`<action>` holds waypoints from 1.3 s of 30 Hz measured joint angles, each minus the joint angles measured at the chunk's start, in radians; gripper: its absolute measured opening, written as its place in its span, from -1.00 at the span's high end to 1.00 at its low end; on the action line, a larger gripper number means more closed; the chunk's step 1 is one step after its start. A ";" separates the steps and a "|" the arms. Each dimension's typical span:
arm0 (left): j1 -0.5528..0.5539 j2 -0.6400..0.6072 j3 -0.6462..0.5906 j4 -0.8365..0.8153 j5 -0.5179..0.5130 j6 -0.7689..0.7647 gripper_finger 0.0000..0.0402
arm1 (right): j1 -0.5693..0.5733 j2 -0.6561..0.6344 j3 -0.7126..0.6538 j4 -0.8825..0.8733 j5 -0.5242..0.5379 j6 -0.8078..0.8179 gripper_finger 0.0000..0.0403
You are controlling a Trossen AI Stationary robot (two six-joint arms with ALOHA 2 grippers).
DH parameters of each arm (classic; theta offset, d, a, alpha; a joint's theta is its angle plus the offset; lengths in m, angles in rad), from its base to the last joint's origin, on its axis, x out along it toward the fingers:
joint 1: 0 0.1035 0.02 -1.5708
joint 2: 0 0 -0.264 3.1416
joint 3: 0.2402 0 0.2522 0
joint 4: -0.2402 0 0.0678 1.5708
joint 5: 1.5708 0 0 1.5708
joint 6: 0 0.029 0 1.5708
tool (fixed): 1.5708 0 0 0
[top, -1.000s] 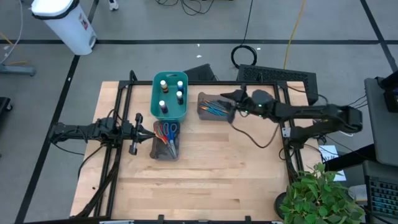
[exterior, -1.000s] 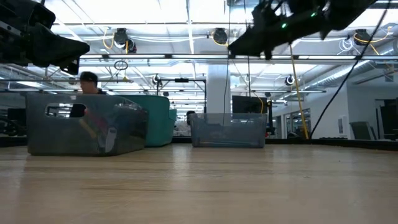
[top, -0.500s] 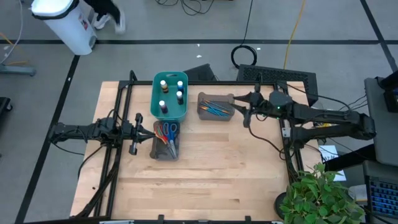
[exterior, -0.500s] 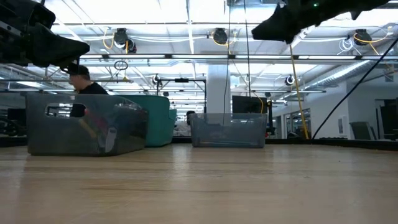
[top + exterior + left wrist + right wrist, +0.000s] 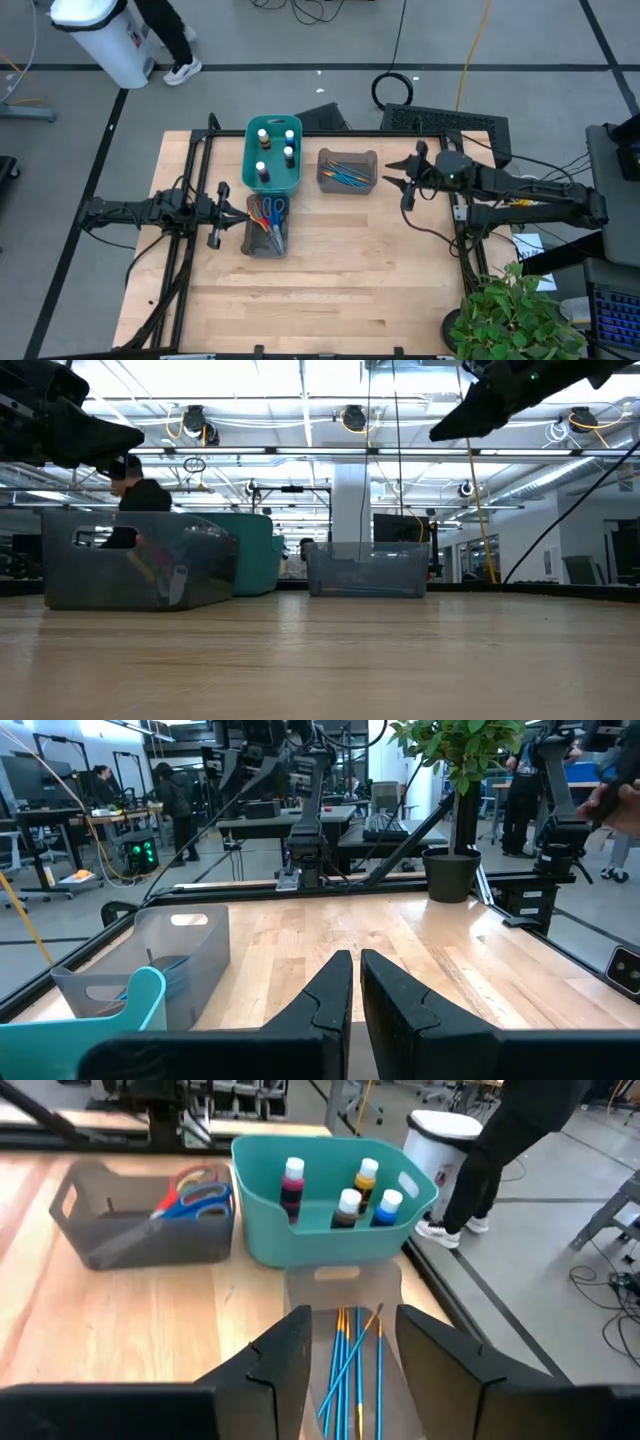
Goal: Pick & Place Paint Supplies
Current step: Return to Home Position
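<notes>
Several white-capped paint bottles (image 5: 275, 150) (image 5: 342, 1192) stand upright in a teal bin (image 5: 250, 170). Blue and orange brushes (image 5: 347, 173) (image 5: 356, 1360) lie in a grey bin beside it. Scissors with red, blue and green handles (image 5: 268, 213) (image 5: 198, 1188) lie in another grey bin nearer the table's near edge. My right gripper (image 5: 398, 186) (image 5: 350, 1325) is open and empty. It hovers high, just right of the brush bin. My left gripper (image 5: 222, 210) (image 5: 356, 965) is shut and empty, and it hovers left of the scissors bin.
Bare wood fills the near half of the table (image 5: 330, 300). A potted plant (image 5: 520, 312) stands at the near right corner. A black frame (image 5: 190, 200) runs along both sides. A person (image 5: 165, 30) walks on the floor past the far left corner, by a white container (image 5: 100, 35).
My right gripper has drawn back from over the brush bin toward the table's right edge, staying high above the table. The person beyond the far left corner has walked into view. My left arm and the bins have stayed where they were.
</notes>
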 joint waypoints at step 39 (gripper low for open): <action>0.000 0.000 0.000 -0.001 0.000 0.000 0.84 | -0.178 -0.425 -0.679 0.882 0.017 0.132 0.30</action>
